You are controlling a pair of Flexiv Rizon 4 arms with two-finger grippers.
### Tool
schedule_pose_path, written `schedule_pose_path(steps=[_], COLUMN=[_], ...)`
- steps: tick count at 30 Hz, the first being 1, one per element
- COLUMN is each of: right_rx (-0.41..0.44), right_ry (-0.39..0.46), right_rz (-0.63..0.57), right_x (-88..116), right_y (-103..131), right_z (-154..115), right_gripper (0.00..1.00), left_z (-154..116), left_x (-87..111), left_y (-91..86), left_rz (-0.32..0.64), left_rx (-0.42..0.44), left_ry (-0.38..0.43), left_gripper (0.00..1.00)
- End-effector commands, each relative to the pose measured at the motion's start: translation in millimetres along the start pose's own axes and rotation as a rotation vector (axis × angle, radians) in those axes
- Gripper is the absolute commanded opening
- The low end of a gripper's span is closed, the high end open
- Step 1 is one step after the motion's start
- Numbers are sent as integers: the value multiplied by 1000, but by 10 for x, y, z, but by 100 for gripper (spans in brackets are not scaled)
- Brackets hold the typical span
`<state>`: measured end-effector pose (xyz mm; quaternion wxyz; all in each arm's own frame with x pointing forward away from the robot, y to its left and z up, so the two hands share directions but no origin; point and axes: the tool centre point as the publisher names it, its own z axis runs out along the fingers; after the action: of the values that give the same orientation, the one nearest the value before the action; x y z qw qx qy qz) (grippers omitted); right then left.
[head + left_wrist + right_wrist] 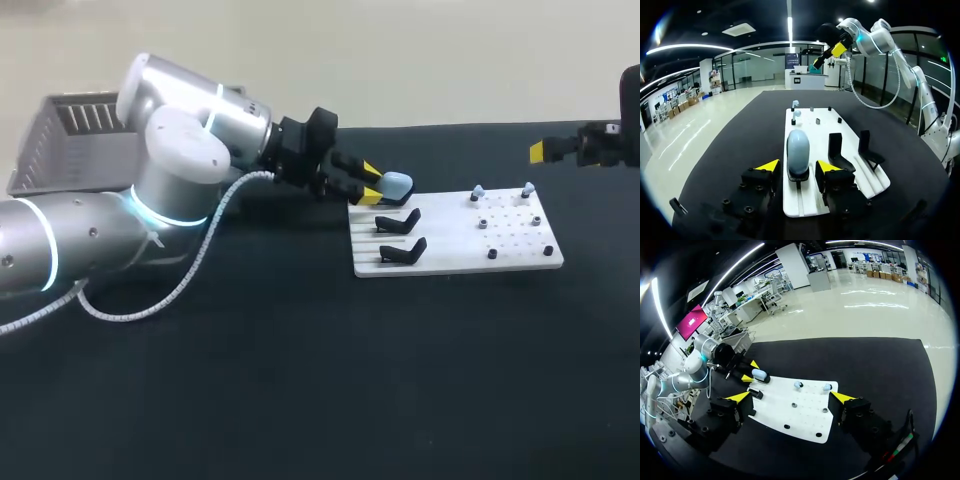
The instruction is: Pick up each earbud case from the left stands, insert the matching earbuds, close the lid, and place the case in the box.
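Pale blue earbud case [798, 150] is sitting on the first black stand [798, 180] at one end of the white board [805, 207]. My left gripper [798, 167] is gripping the case between its yellow tips. The tips are closed on either side, so the case is being held now. My right gripper [790, 397] is hanging wide open, off toward the board's other end, where the two earbuds [798, 384] are perched on their pegs, well apart from the case. The box [70, 140] is lying behind my left arm at the far left of the desk [300, 400].

Hazards, as I am judging them from here:

- **Slipping.** The shell looks smooth and rounded, so narrow tips gripping too high or too low may be squeezing it out of the grasp rather than holding it.
- **Neighbouring stand.** An empty stand [836, 150] is standing just beside one finger, and a sideways correction could be catching on it.
- **Dragging the board.** The board appears to be merely lying on the desk. A lift that is snagging the stand could be dragging it, and I would then be upsetting the earbuds.
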<state>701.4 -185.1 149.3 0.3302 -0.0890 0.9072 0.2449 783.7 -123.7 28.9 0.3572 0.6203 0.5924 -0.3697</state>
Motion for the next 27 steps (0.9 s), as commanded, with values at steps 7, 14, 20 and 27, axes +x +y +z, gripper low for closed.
schedule_pose_path(steps=[7,14,20,27], right_rx=[1,1,1,1], right_ry=[-1,-1,-1,-1], right_rz=[0,0,0,0], right_x=[4,4,4,4], right_y=[1,1,1,1], right_z=[-4,-4,-4,-4], right_gripper=[100,100,100,100], left_z=[72,90,90,107], left_x=[-4,-33,-30,-46], left_y=[82,66,63,64], left_rz=[0,9,10,18], left_rx=[23,31,33,40], left_ry=[-10,-17,-18,-21], left_gripper=[47,47,47,46])
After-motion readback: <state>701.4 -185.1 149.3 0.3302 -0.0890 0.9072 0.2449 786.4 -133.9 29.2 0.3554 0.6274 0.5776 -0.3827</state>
